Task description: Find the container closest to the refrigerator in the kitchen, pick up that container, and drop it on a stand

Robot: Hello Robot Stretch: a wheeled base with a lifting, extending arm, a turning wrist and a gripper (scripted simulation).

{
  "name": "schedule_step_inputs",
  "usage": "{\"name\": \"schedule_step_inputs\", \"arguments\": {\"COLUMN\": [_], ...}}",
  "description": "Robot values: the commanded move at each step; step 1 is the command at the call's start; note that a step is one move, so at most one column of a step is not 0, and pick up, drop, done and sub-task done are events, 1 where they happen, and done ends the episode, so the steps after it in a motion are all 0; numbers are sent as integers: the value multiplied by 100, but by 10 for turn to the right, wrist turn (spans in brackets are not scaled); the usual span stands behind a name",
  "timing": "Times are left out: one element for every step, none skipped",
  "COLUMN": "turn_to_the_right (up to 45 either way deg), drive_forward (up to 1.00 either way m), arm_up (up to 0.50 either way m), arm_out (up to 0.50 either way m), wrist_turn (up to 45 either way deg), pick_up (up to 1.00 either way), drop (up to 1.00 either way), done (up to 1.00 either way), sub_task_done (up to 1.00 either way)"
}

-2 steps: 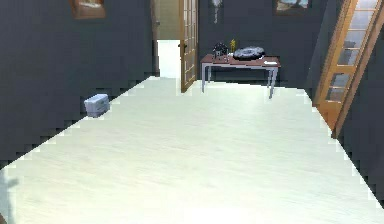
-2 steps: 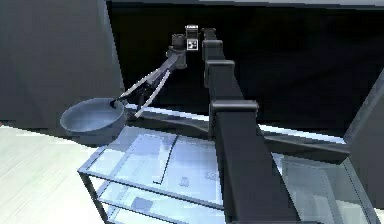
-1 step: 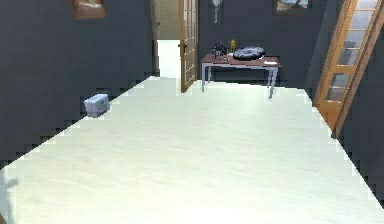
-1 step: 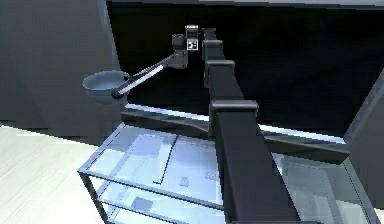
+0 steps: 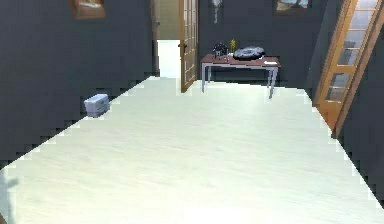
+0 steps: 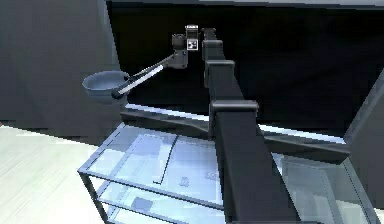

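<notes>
I judge that finding and picking up are done: my fingers [image 6: 150, 74] hold the container [image 6: 100, 85], which hangs at their far end, clear of every surface. Only the drop is left. The container is up on the left, beyond the far left corner of the stand [image 6: 103, 146], a metal frame with glass shelves that lies under my arm [image 6: 235, 130]. Whether it is truly above the top shelf I cannot tell. The container looks like a shallow round bowl, dark blue-grey with a paler rim, standing upright.
</notes>
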Motion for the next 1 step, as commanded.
{"name": "schedule_step_inputs", "arguments": {"turn_to_the_right": [0], "drive_forward": [0], "arm_up": [0], "arm_out": [0], "wrist_turn": [450], "pick_up": [0], "drop": [0], "done": [0], "sub_task_done": [0]}}
